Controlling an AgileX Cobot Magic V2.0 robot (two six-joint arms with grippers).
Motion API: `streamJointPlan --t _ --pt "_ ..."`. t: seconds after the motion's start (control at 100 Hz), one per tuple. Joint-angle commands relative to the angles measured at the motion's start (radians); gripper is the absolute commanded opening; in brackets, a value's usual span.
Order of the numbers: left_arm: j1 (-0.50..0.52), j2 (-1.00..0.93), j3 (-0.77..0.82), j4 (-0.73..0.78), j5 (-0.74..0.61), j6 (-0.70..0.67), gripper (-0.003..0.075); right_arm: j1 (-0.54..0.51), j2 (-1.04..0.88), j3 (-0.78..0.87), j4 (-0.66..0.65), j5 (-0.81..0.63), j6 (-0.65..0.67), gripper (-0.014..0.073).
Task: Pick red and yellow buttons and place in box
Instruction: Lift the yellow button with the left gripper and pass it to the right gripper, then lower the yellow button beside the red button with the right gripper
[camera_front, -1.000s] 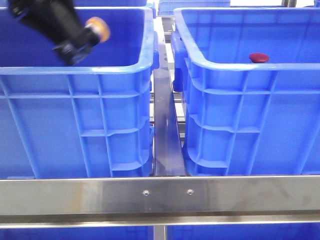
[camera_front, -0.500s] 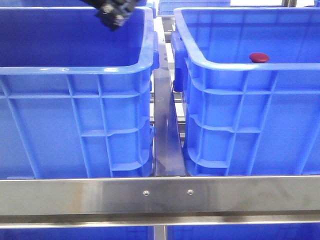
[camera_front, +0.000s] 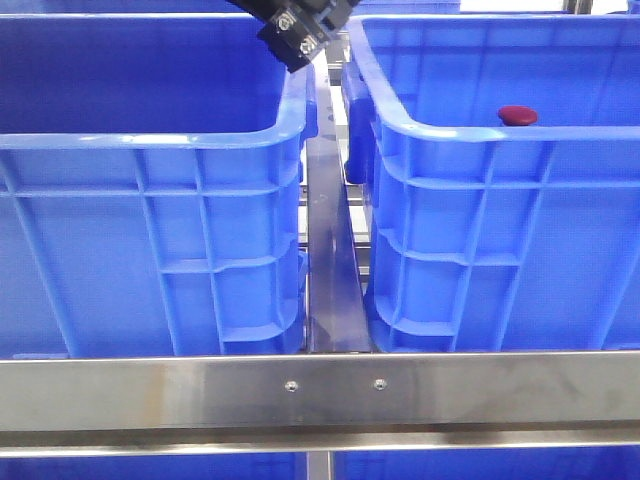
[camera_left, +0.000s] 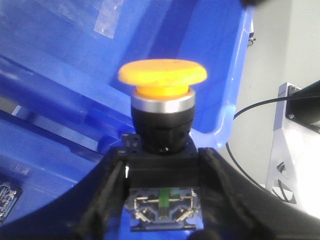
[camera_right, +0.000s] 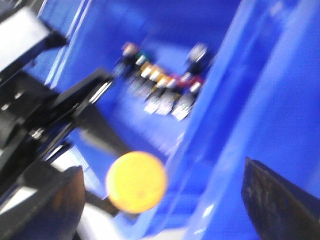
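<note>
Steel frame (camera_front: 320, 390) carries two blue crates (camera_front: 150, 200) side by side.

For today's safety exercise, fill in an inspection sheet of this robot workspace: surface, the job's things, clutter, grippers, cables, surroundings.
Surface: steel frame rail across the front; no tabletop seen.
Job's things: yellow button held in the left gripper; red button inside the right crate.
Clutter: a blurred row of other button units in a crate.
Grippers: left shut on the yellow button, near the left crate rim; right gripper open, empty.
Cables: a black cable beside the crate.
Surroundings: metal bracket, pale wall.
</note>
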Motion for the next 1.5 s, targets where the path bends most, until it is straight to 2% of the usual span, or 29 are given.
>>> streamJointPlan --t 0.0,0.3,0.77,0.86,1.03,1.12,1.22,1.29,1.39,1.44,1.49 --pt "-0.009 -0.057 -0.028 -0.058 0.04 0.001 0.0106 -0.001 0.0 -0.062 0.063 0.095 0.021 0.0649" --pt "-0.011 -0.057 -0.028 -0.06 0.04 0.001 0.0106 0.032 0.052 -0.077 0.105 0.141 0.022 0.0649" --pt "-0.011 -0.057 -0.028 -0.062 0.04 0.001 0.0106 0.097 0.082 -0.076 0.11 0.087 0.016 0.0641" --pt "-0.011 -0.057 -0.028 -0.062 0.04 0.001 0.0106 0.099 0.082 -0.076 0.111 0.086 0.014 0.0566" --pt "-0.011 -0.057 -0.028 -0.062 0.04 0.001 0.0106 0.099 0.082 -0.076 0.112 0.087 0.014 0.0285" --pt "-0.011 -0.057 -0.028 -0.062 0.04 0.001 0.0115 0.099 0.082 -0.076 0.112 0.089 0.014 0.0204" --pt "-0.011 -0.057 -0.028 -0.062 0.04 -0.008 0.0206 0.099 0.082 -0.076 0.112 0.089 0.014 0.0188" --pt "-0.011 -0.057 -0.028 -0.062 0.04 -0.017 0.0344 0.099 0.082 -0.076 0.112 0.091 0.014 0.0188" --pt "-0.011 -0.057 -0.028 -0.06 0.04 -0.058 0.0594 0.099 0.081 -0.076 0.115 0.101 0.014 0.0188" --pt "-0.011 -0.057 -0.03 -0.056 0.04 -0.058 0.0671 0.099 0.081 -0.076 0.118 0.108 0.014 0.0188" --pt "-0.011 -0.057 -0.03 -0.039 0.04 -0.062 0.0702 0.099 0.081 -0.076 0.118 0.108 0.014 0.0188"
